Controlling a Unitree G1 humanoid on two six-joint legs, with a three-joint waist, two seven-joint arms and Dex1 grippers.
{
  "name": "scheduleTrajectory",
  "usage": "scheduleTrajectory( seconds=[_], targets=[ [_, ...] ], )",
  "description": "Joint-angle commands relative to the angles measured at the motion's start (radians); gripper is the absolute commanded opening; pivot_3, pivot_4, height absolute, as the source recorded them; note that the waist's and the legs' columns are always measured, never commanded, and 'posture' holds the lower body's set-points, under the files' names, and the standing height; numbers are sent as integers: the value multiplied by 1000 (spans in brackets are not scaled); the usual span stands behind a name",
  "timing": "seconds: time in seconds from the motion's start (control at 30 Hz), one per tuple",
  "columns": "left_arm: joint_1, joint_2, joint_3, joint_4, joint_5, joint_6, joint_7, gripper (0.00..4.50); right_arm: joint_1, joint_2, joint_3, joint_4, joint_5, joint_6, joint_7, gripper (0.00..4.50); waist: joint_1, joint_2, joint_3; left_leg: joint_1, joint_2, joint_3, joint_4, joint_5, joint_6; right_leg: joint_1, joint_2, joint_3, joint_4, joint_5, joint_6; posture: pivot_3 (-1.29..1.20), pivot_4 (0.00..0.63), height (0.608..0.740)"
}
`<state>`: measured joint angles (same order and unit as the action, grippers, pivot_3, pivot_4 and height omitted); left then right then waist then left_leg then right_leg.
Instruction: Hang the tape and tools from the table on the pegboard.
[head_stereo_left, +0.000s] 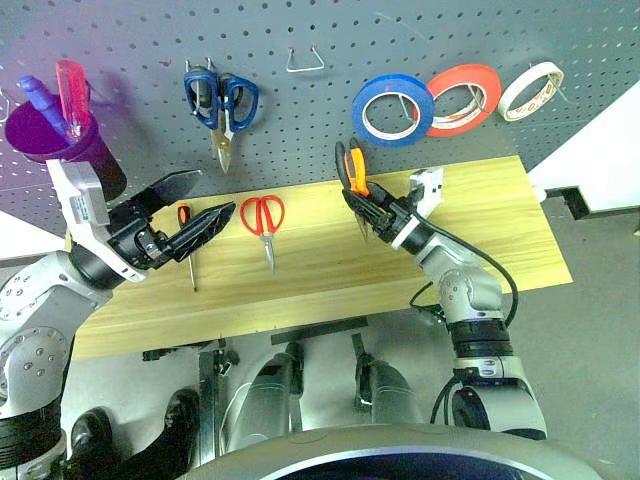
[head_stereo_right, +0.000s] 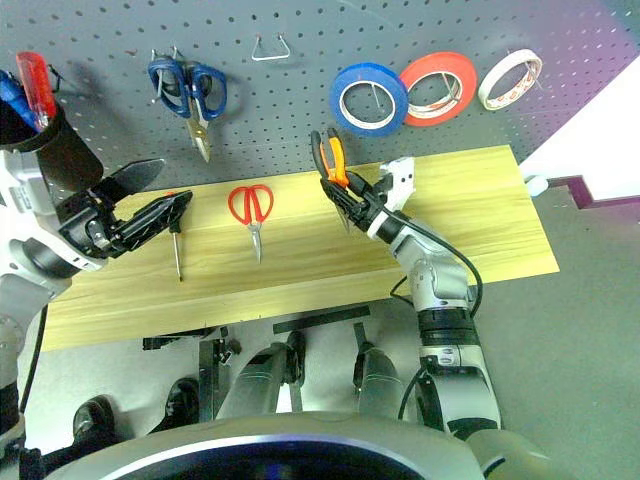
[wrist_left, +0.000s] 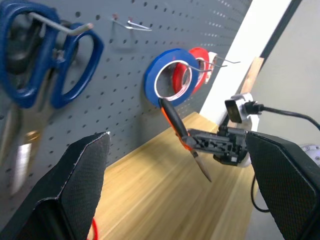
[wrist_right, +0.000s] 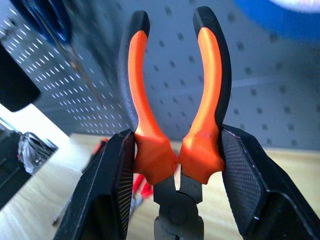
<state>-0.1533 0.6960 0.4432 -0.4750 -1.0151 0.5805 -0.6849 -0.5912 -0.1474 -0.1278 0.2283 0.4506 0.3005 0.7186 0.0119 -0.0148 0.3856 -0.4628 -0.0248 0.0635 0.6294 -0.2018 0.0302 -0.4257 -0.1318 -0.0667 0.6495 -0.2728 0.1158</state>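
A purple cup (head_stereo_left: 60, 135) hung at the far left of the pegboard (head_stereo_left: 300, 100). A blue pen (head_stereo_left: 42, 103) and a pink tool (head_stereo_left: 72, 95) stood up inside it.

The right gripper (head_stereo_left: 368, 203) was clamped on the pliers (head_stereo_left: 355, 175), squeezing the two handles near the joint. It held them up off the table (head_stereo_left: 480, 230), in front of the pegboard. The pliers stood nearly upright. Their orange handles pointed up toward the board and their nose pointed down.

The left gripper (head_stereo_left: 195, 205) hung over the left part of the table with its fingers wide apart and nothing between them.

The screwdriver (head_stereo_left: 188, 245) lay flat on the table just below the left gripper. It ran from far to near, with its handle at the far end and its tip toward the near edge.

The red scissors (head_stereo_left: 264, 224) lay on the table just right of the screwdriver. Their handles were at the far end and their blades pointed to the near edge.

The blue tape (head_stereo_left: 392, 110) hung on a hook on the pegboard, up and to the right of the pliers. A red roll (head_stereo_left: 462, 99) hung beside it on the right, overlapping its edge, and a white roll (head_stereo_left: 530, 90) was further right. Blue scissors (head_stereo_left: 220, 105) hung on the board to the left, blades down. An empty wire hook (head_stereo_left: 305, 60) was between them and the tape.
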Motion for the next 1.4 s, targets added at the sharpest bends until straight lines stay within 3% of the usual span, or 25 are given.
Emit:
scheduleTrajectory(
  seconds=[0.03,0.7,1.07,1.4],
  targets=[
    [6,11,17,-40,-32,6,3,4500,-23,-5,-5,-77,29,-52,26,2133,0,0,-1,0,0,0,0,0,0,0,0,0,0,0,0,87,278,740],
    [19,14,18,-30,-1,-17,-21,4500,-144,-21,11,-198,48,-60,-2,2133,0,-12,-28,0,0,0,3,0,0,1,1,0,2,0,-1,67,231,740],
    [52,39,78,-73,-29,-9,1,4500,-327,-20,-17,-59,28,-152,-31,2133,0,-16,-46,0,1,-1,3,0,0,1,2,0,2,1,-1,109,204,740],
    [103,36,106,-99,-34,-17,23,4500,-506,43,-11,202,-33,-358,-63,2133,0,-17,-57,1,3,-1,4,2,-2,1,5,0,4,2,-3,137,202,740]
  ],
)
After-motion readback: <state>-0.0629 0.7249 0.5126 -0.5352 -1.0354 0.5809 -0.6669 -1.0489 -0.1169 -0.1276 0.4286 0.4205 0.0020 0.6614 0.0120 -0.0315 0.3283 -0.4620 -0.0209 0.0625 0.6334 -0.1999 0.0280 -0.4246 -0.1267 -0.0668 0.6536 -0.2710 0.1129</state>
